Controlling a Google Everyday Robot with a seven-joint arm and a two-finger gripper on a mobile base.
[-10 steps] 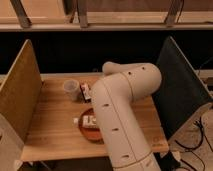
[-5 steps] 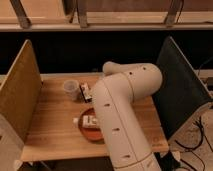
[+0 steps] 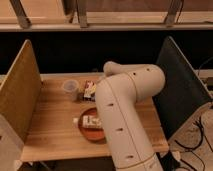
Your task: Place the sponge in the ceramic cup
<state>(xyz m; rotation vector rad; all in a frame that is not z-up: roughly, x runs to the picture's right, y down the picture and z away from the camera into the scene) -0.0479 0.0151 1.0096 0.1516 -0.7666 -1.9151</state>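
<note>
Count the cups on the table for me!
1. The ceramic cup stands back left, beside the red-and-white box. The arm hides the gripper and maybe more cups.

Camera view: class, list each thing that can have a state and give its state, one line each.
ceramic cup: upright on the table, left of the red-and-white box.
red-and-white box: on the table, partly hidden by the arm.
red-orange plate: flat, carrying a small item, partly hidden by the arm.
gripper: shut, hidden behind the arm.
sponge: not in sight.
</note>
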